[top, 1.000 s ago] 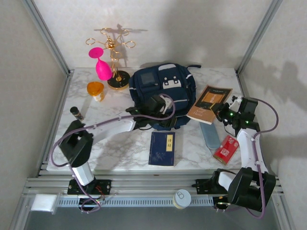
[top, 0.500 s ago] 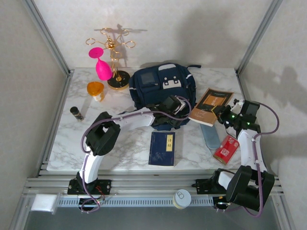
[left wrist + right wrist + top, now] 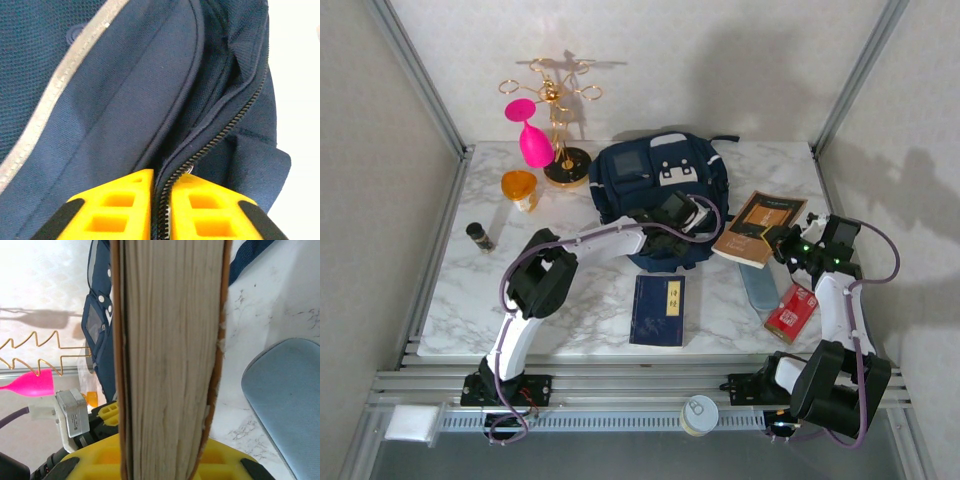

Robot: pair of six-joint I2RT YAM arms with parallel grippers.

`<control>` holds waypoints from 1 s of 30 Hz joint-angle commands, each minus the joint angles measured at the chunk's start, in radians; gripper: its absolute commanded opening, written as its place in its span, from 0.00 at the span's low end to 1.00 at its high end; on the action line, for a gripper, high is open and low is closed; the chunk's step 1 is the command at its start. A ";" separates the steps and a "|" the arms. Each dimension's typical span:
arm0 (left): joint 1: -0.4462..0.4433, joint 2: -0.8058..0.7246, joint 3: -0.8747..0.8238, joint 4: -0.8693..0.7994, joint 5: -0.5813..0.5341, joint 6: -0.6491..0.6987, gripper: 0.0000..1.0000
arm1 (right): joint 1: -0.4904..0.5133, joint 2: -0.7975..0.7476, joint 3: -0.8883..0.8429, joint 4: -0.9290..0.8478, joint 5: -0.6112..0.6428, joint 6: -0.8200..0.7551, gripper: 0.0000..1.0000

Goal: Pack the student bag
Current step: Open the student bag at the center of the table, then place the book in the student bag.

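The student bag (image 3: 660,185), a big navy backpack with pale trim, lies at the back middle of the marble table. Its zipper line (image 3: 225,132) runs down between my left gripper's yellow fingers (image 3: 125,200). My left gripper (image 3: 165,176) is shut on that zipper edge, at the bag's near side (image 3: 660,242). My right gripper (image 3: 786,244) is to the right of the bag and is shut on a brown book (image 3: 760,222). The book's page edge (image 3: 170,340) stands upright between the jaws of the right gripper (image 3: 165,445).
A small navy book (image 3: 658,310) lies in front of the bag. A grey-blue case (image 3: 757,284) and a red box (image 3: 792,311) lie by the right arm. At the back left are a pink glass (image 3: 532,142), a gold wire stand (image 3: 560,110), an orange cup (image 3: 520,188) and a dark tube (image 3: 479,236).
My left arm has moved down to the bag's near edge, and its gripper has closed on the zipper edge. The right gripper has drifted slightly with the brown book.
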 commanded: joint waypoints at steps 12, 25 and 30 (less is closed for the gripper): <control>0.011 -0.251 0.110 -0.065 -0.193 0.031 0.01 | 0.057 -0.027 -0.010 0.007 -0.112 -0.015 0.00; 0.008 -0.392 0.075 0.009 -0.207 0.071 0.00 | 0.452 0.290 0.091 0.304 -0.089 0.120 0.02; 0.009 -0.399 0.074 0.015 -0.206 0.050 0.00 | 0.533 0.512 0.233 0.395 -0.040 0.155 0.03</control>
